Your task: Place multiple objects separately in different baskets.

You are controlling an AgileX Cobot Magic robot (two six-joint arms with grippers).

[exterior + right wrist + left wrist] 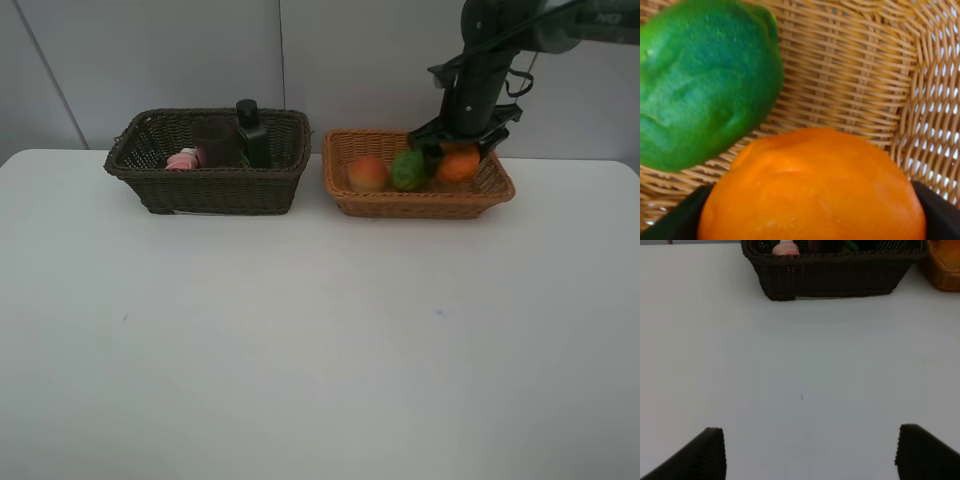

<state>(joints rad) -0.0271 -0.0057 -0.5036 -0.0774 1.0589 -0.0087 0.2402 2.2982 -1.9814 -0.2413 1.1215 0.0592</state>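
Observation:
In the exterior view the shallow orange-tan basket (420, 205) holds a red-orange peach-like fruit (367, 173), a green oval fruit (408, 169) and an orange (459, 164). My right gripper (462, 150) reaches down into that basket's right end. The right wrist view shows the orange (810, 185) filling the gap between the black fingers (935, 212), so the gripper is shut on it, with the green fruit (700, 85) just beside. The dark brown basket (210, 190) holds a pink bottle (185, 159) and a black bottle (250, 135). My left gripper (810, 435) stands open over bare table.
The baskets stand side by side at the back of the white table (300, 340), close to the grey wall. In the left wrist view the dark basket (835, 275) lies ahead of the open fingers, and the tan basket's corner (945, 265) shows beside it.

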